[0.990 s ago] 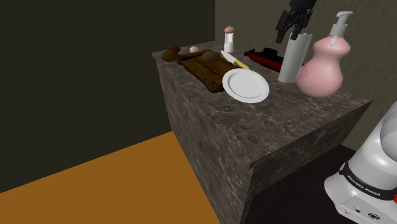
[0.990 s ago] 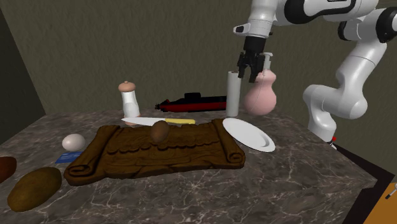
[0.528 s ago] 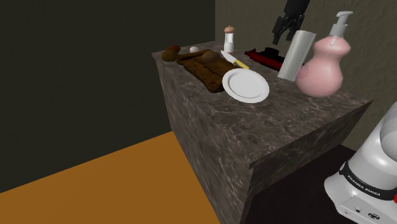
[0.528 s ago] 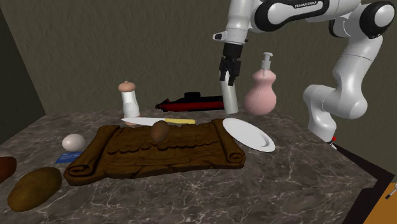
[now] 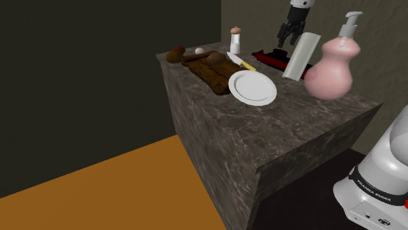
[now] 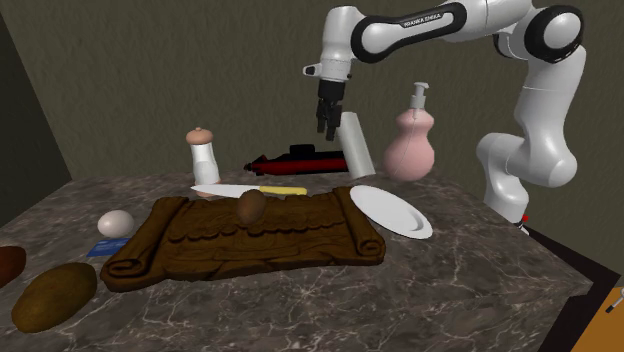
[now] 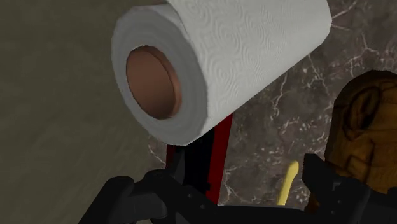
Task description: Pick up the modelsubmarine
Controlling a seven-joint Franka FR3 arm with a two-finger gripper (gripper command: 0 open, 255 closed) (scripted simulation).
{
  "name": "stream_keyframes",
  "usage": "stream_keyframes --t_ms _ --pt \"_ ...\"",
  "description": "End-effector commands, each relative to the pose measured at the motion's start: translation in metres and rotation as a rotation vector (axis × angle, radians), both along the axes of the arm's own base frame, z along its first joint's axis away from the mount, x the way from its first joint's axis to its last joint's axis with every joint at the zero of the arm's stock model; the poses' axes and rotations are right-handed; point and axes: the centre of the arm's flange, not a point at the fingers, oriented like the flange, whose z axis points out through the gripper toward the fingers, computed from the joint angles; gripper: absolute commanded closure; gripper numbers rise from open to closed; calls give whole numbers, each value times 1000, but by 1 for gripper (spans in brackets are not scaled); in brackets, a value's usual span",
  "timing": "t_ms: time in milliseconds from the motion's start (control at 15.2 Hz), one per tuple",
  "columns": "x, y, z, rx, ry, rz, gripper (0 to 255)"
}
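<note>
Gripper (image 6: 327, 122) first: its two black fingers (image 7: 121, 203) stand apart with nothing between them, so it is open and empty. It hangs just beside the raised end of the paper roll (image 6: 355, 148), and I cannot tell whether it touches the roll. The submarine (image 6: 298, 160) lies flat on the counter (image 6: 480, 290) right behind that roll, with one end hidden by the roll's lower part. In the wrist view it runs out from beneath the roll toward the gripper.

By my reading the task is at the approach stage: nothing has been grasped or lifted yet. What is left is to come down beside the roll, close on the hull and raise it. The roll leans steeply rather than standing upright and crowds the hull, which may hamper the descent.

The submarine is long and slim, black on top and red below, with a small tower at its middle. It looks hard and smooth. The roll is white embossed paper wound on a brown tube. On the roll's other side sits a pink, bulbous soap bottle (image 6: 411, 148) with a white pump. The counter looks like dark veined stone.
</note>
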Motion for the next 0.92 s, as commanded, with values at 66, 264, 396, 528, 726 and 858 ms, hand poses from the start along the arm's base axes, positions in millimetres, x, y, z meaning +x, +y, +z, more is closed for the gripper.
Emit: stream_keyframes --t_ms 66,264,396,528,726,858 --pt "22 -30 -11 -2 6 5 0" --pt "27 -39 -24 -3 7 6 0" --pt "27 -39 -35 -3 7 6 0" --pt "27 -39 -45 -3 7 6 0" --pt "27 -39 -54 -3 7 6 0" --pt "26 -38 -54 -3 7 6 255"
